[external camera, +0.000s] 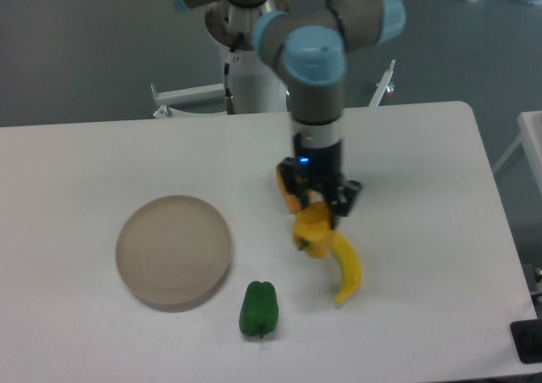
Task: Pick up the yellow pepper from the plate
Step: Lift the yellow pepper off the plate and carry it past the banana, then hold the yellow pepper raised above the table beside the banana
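Observation:
The yellow pepper (312,230) is a blocky yellow lump right of the table's middle, off the plate, held in the air above a banana. My gripper (320,213) points down at a slant over it, with its dark fingers (345,195) on either side of the pepper's top, closed on it. The pepper's upper part is hidden by the fingers. The plate (174,249) is a round beige disc at the left front with nothing on it, well to the left of the gripper.
A long curved yellow banana (345,273) lies just below and to the right of the pepper. A green pepper (259,308) lies near the front edge, right of the plate. An orange patch (286,188) shows behind the gripper's left side; I cannot tell what it is.

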Action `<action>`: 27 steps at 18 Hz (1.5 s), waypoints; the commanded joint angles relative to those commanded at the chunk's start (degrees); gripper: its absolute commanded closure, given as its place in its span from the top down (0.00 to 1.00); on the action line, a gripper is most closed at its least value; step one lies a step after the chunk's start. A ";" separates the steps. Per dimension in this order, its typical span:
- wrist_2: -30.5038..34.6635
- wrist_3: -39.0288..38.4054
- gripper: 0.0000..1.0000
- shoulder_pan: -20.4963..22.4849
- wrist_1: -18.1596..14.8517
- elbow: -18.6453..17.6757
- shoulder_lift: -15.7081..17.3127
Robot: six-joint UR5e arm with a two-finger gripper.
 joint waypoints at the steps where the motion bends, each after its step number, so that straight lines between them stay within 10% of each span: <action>1: 0.26 1.85 0.37 0.62 -0.44 0.44 -0.44; 27: 0.26 3.71 0.37 2.38 -2.55 4.93 -1.94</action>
